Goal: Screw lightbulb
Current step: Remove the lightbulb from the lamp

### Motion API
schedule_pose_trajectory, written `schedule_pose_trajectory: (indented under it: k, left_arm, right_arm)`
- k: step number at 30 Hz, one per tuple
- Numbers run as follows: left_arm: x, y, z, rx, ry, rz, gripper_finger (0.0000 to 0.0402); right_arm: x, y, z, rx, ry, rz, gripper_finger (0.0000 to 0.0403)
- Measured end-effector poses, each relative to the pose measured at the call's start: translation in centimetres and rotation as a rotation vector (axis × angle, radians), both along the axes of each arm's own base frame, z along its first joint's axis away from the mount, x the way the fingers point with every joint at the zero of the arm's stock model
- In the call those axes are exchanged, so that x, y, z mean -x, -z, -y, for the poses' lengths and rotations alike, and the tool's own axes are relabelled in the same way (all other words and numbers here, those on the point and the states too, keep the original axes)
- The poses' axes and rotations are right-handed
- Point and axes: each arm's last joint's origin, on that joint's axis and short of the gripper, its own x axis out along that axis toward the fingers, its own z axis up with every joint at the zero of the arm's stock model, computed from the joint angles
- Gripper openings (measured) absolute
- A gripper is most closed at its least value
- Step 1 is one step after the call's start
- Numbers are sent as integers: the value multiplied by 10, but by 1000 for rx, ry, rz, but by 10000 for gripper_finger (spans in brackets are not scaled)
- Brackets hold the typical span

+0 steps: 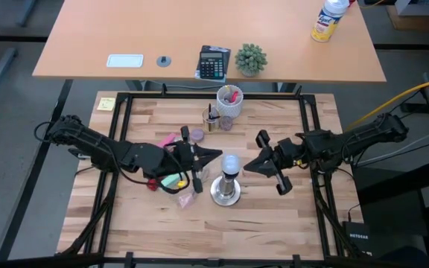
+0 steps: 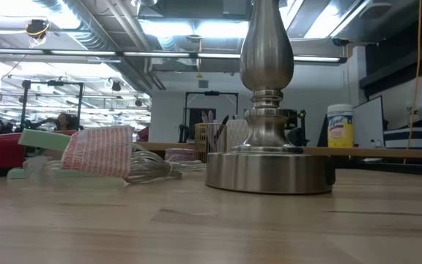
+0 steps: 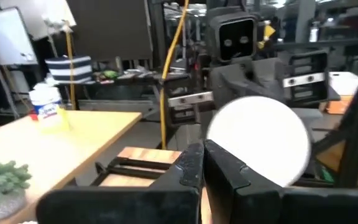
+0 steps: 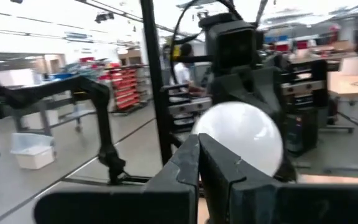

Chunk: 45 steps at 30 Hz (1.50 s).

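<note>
The frosted-white lightbulb sits upright on top of the silvery socket stand, whose round base rests on the wooden table. My left gripper is shut, held level, with its tips at the bulb's left side; its wrist view shows the globe just beyond the shut fingers. My right gripper is also shut, with its tips at the bulb's right side, the globe close behind them. The low view cuts off the bulb and both grippers. My left gripper has its shut fingertips right beside the bulb's globe, level, from the table's left; I cannot tell whether they touch it. My right gripper has its shut fingertips right beside the globe from the table's right, and whether they touch it does not show either.
Left of the stand lie a green and pink bundle, a red-and-white packet and clear wrap. A white cup of pens and a small holder stand at the far side. A desk behind holds a calculator and a plant.
</note>
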Motion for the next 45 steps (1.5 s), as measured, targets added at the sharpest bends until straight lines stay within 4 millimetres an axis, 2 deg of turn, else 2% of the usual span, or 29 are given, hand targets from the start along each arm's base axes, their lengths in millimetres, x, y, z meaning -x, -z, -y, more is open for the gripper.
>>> schedule_pose_trajectory:
  k: [13, 25, 30, 35, 40, 45]
  left_arm:
    - [6, 0, 16, 1, 68, -6, 3]
    - [9, 0, 23, -5, 87, -2, 3]
    - [10, -5, 23, -29, 40, 31, 3]
    - [10, -9, 21, -66, 16, 52, 3]
    - [7, -9, 14, -61, -5, 53, 3]
    - [4, -3, 6, -32, -26, 15, 3]
  right_arm:
    - [-3, 4, 6, -11, 203, -41, 14]
    - [1, 0, 10, 56, 333, -12, 14]
    - [12, -9, 12, 43, 292, 33, 14]
    - [22, -17, 10, 15, 107, 79, 14]
    - [17, -12, 6, -15, 19, 41, 14]
    - [4, -2, 2, -5, 18, -7, 14]
